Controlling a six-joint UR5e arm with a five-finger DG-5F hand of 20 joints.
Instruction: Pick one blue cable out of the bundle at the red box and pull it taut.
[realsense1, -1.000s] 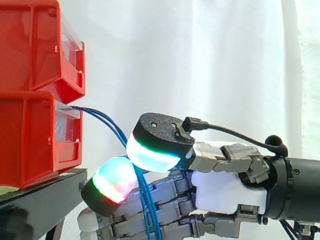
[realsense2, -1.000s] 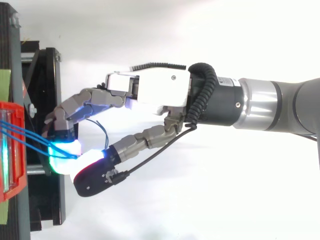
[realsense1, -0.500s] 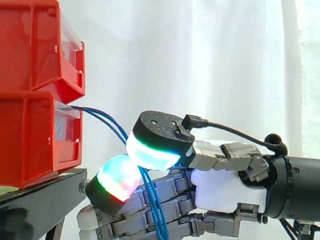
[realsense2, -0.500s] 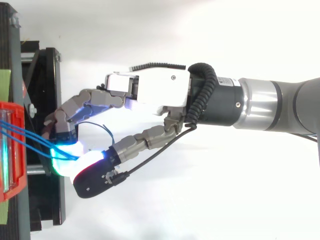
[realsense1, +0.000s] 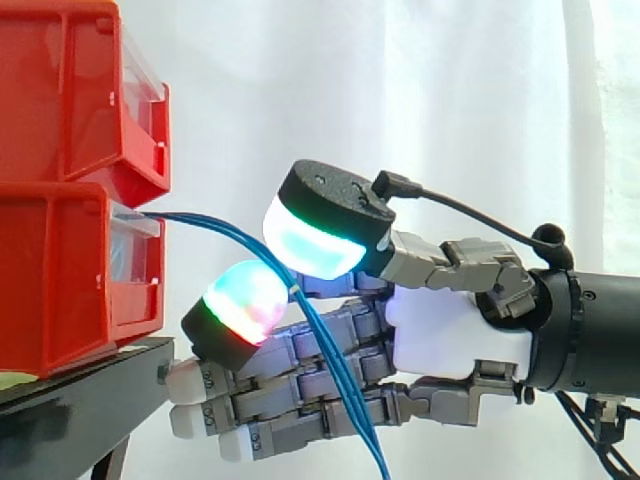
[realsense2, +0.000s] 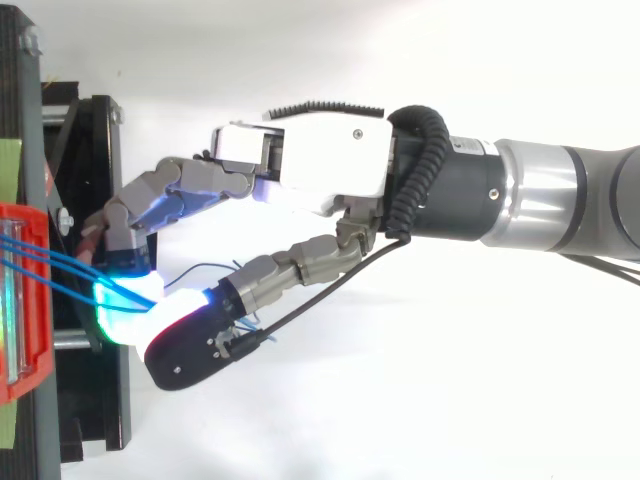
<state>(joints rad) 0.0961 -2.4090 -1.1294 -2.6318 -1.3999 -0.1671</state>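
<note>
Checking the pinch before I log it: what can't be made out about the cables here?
How many blue cables the hand pinches: side and top views, the glowing fingers cover the contact.
Where the cables end: side view, cut off by the bottom edge.
Their anchoring in the red box: side view, behind its wall; top view, cut by the left edge.

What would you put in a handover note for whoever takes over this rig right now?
The robot hand is shut on the blue cables, pinched between its thumb and finger pads.
Cables: they run from the lower red bin to the pinch, then hang down across the fingers.
Done: grasp made.
Left: I cannot tell whether just one cable is held. The span to the bin bows slightly, so pulling back until taut looks like the next step.
</note>
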